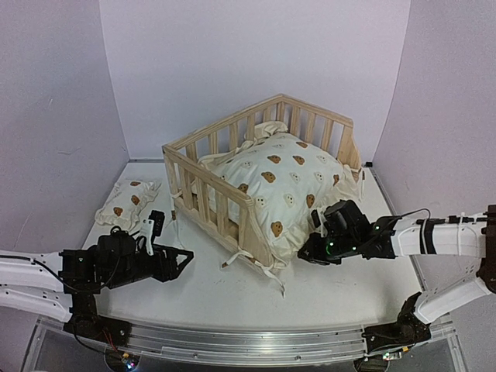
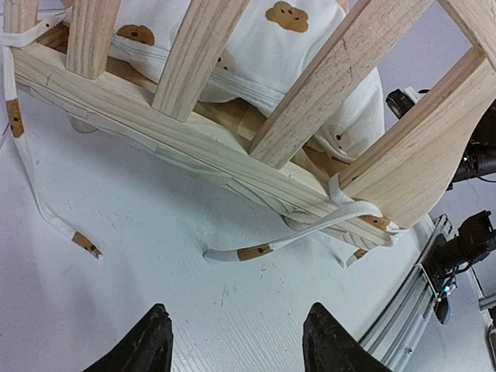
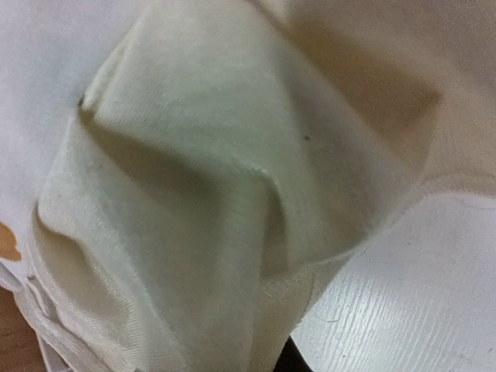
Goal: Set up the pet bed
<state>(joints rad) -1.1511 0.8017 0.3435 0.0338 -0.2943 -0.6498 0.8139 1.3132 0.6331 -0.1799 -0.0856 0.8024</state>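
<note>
Pine frame (image 1: 205, 174) on table (image 1: 232, 306), centre-far. Cushion (image 1: 283, 174) inside frame, bulging, near-right edge spilling out open side. Pillow (image 1: 128, 203) on table, left of frame, apart. Left gripper (image 2: 236, 329) jaws open, empty, over table near frame's left rail. Right gripper (image 1: 308, 249) at cushion's near-right edge; bunched fabric fills wrist view, jaw state impossible to tell.
</note>
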